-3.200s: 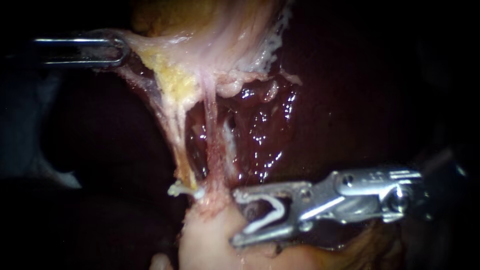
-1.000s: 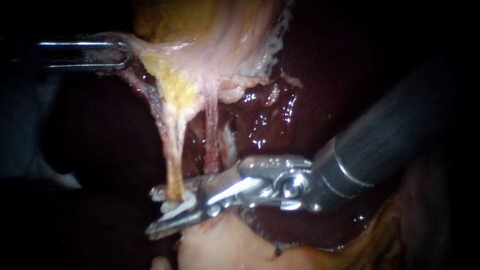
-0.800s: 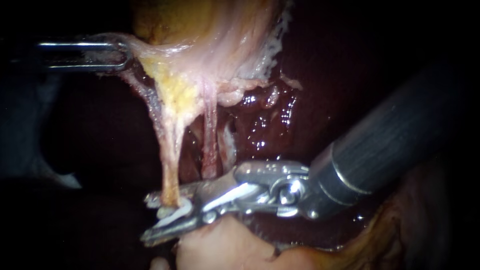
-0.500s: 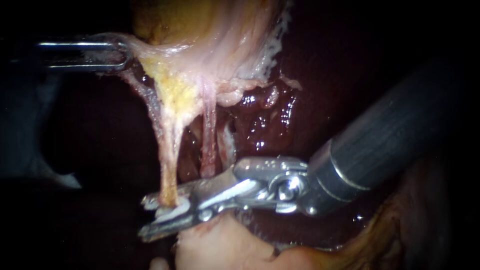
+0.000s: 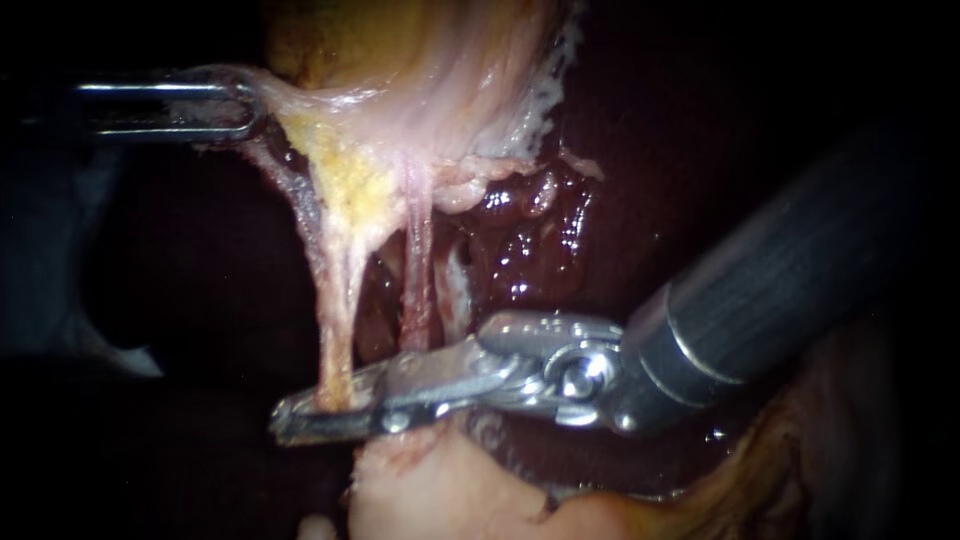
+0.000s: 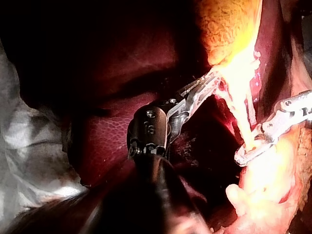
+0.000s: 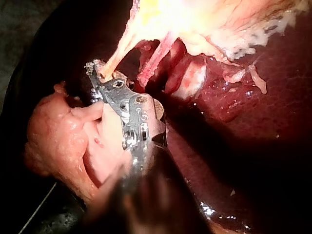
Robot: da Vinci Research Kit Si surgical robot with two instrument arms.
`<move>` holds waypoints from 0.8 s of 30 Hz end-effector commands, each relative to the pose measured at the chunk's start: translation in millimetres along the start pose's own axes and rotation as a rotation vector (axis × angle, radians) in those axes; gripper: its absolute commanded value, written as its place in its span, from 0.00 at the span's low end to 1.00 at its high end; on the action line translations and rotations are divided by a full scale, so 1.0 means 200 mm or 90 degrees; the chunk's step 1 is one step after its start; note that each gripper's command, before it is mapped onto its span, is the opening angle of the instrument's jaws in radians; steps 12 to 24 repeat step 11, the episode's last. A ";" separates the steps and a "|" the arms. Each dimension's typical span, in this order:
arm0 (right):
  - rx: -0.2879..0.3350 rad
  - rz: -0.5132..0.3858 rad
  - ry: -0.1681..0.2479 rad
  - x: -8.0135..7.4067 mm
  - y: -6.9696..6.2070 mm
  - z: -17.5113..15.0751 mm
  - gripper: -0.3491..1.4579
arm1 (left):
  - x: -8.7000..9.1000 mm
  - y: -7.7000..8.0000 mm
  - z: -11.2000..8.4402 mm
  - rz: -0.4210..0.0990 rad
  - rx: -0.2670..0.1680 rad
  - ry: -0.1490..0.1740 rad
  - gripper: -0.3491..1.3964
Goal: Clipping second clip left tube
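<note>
The left tube [image 5: 335,300] is a pale yellowish strand that runs down from the gallbladder [image 5: 430,70]. My right instrument [image 5: 322,412] has its jaws shut across the tube's lower end. No clip shows between them. The pink right tube [image 5: 418,270] hangs just behind the jaws' hinge. At the upper left my left instrument [image 5: 232,105] is shut on a fold of gallbladder tissue and holds it taut. In the right wrist view the right instrument [image 7: 100,73] pinches the left tube [image 7: 119,52]. In the left wrist view the left instrument [image 6: 207,87] grips bright tissue, with the right instrument [image 6: 253,148] beyond it.
Dark red, wet liver [image 5: 525,250] lies behind the tubes. A pale lump of tissue [image 5: 440,495] sits right under the right instrument's jaws. White cloth [image 6: 29,146] lies beside the liver in the left wrist view.
My right instrument came in from the right to the left tube with a white clip in open jaws. The jaws have closed on the tube, hiding the clip. The left instrument held still.
</note>
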 end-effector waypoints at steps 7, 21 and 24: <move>0.000 -0.001 -0.001 0.000 0.001 -0.001 0.00 | 0.000 0.000 0.000 0.000 0.000 0.000 0.00; 0.000 -0.001 -0.001 0.000 0.002 -0.001 0.00 | 0.000 -0.001 0.000 0.000 0.000 0.000 0.00; 0.000 -0.001 -0.001 0.000 0.002 -0.001 0.00 | 0.000 -0.001 0.000 0.000 0.000 0.000 0.00</move>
